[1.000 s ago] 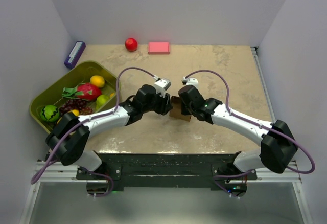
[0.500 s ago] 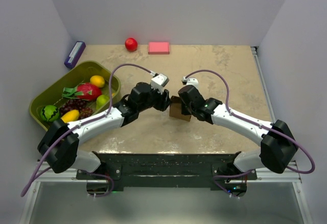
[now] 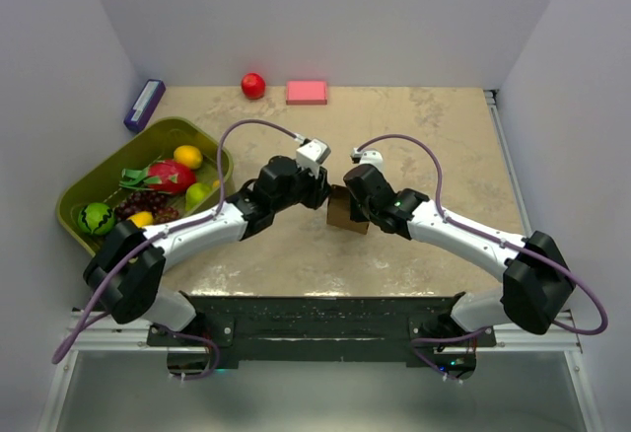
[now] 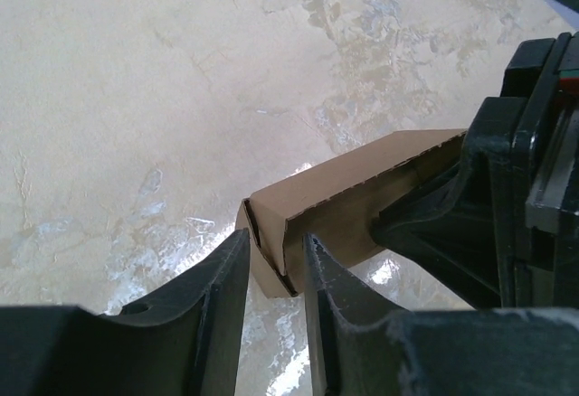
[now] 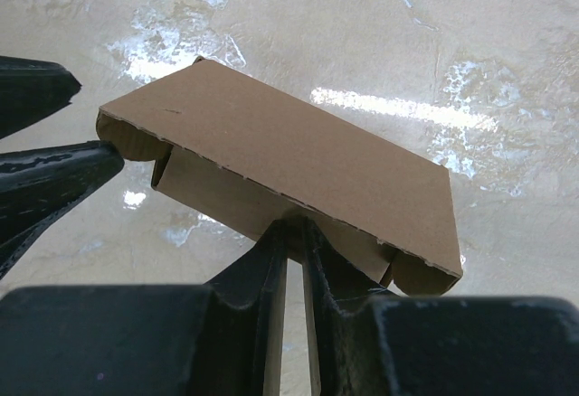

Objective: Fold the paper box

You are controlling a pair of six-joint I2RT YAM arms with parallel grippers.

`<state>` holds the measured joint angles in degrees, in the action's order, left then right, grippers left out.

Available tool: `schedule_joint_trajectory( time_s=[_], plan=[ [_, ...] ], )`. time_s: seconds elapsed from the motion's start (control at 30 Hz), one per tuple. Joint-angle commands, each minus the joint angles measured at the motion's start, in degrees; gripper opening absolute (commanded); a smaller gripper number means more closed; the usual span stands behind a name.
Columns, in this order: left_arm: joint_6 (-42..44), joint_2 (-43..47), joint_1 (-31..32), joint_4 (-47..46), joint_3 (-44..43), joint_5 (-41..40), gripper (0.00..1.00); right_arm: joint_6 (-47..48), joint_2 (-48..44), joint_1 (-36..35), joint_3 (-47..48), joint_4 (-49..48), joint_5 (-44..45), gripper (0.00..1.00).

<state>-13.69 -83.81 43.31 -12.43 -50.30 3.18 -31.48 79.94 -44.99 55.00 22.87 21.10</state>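
The paper box (image 3: 341, 215) is a small brown cardboard carton held just above the table's middle, between both grippers. My right gripper (image 3: 357, 211) is shut on the thin lower wall of the box (image 5: 289, 143); its fingertips (image 5: 294, 229) pinch the cardboard from below. My left gripper (image 3: 322, 196) meets the box from the left. In the left wrist view its narrow jaws (image 4: 276, 242) close round the box's end corner with the tucked flap (image 4: 270, 256). The box body (image 4: 362, 188) runs to the right, up to the right gripper's black fingers (image 4: 452, 224).
A green tray (image 3: 77, 187) of toy fruit stands at the left. A purple box (image 3: 144, 105) lies behind it. A red ball (image 3: 253, 85) and a pink block (image 3: 307, 92) lie at the back wall. White walls close off the left, right and back.
My left wrist drew back slightly to the left, then came back to the box's left end. The right gripper and the box have stayed in place.
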Motion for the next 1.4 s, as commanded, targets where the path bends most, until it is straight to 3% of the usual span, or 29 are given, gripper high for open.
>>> schedule_joint_trajectory(
  time_s=[0.0,0.4,0.53,0.83,1.0,1.27,1.37],
  plan=[
    [1.04,-0.56,0.20,-3.48,-2.43,-0.46,0.33,-0.07,3.03,-0.01,-1.30,3.93,-0.54,0.15],
    [0.95,-2.94,0.20,-4.10,-3.48,0.25,0.23,0.46,4.26,0.08,-0.86,3.93,-0.71,0.14],
    [1.39,-3.73,0.20,-4.19,-3.57,0.95,0.01,0.37,4.52,0.08,-0.86,3.93,-0.71,0.14],
    [3.50,-4.17,0.28,-4.10,-1.38,2.27,0.00,0.72,4.43,-0.01,0.10,4.63,-1.77,0.17],
    [4.29,-4.17,0.37,-3.75,0.20,1.30,0.00,0.90,3.03,-0.01,1.24,5.60,-3.08,0.27],
    [4.64,-4.17,0.55,-3.66,2.23,1.04,0.00,3.97,-1.19,0.08,0.98,2.97,-13.18,0.46],
    [4.99,-4.61,0.55,-3.66,2.40,0.43,0.00,4.59,-2.16,0.08,1.25,2.62,-18.10,0.45]
  ],
)
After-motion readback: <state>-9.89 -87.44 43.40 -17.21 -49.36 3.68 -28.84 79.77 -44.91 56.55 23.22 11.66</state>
